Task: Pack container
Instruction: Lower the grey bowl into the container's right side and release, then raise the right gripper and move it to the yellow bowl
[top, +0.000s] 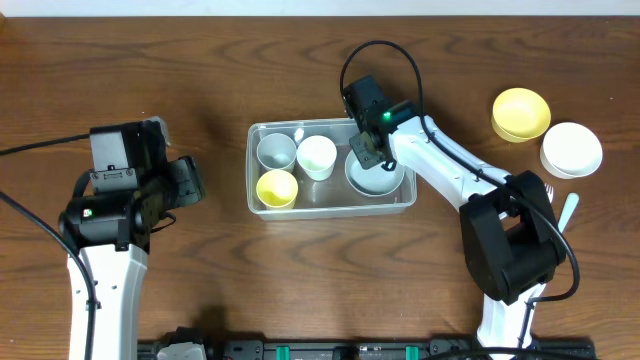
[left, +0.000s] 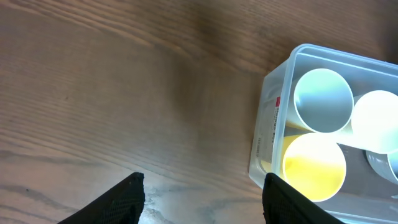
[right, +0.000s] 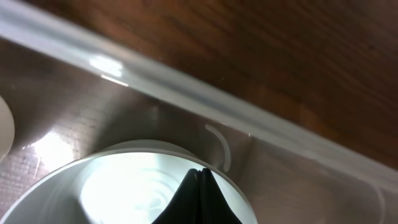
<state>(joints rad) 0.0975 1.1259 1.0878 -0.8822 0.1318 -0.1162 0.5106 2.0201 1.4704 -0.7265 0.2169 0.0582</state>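
Overhead view is showing the container (top: 330, 207) sitting in the middle of the table (top: 200, 60), with its long side running left to right. Four things are standing inside it, all mouth up. A pale cup (top: 276, 151) and a white cup (top: 317, 156) are sitting along the far side. A yellow cup (top: 277, 187) is sitting in the near left corner, and a white bowl (top: 376, 180) is filling the right end.

The right gripper (top: 365, 150) is hanging just over the white bowl. In the right wrist view its dark fingertips (right: 186, 199) are pressing together into one point, with nothing between them.

The left gripper (top: 190, 182) is hovering over bare wood, left of the container and apart from it. Its fingers (left: 118, 202) are standing apart and holding nothing.

Off to the right, well apart from the container, a yellow bowl (top: 521, 112) and a second white bowl (top: 571, 149) are sitting right beside each other. A pale plastic spoon (top: 567, 211) is lying near them.
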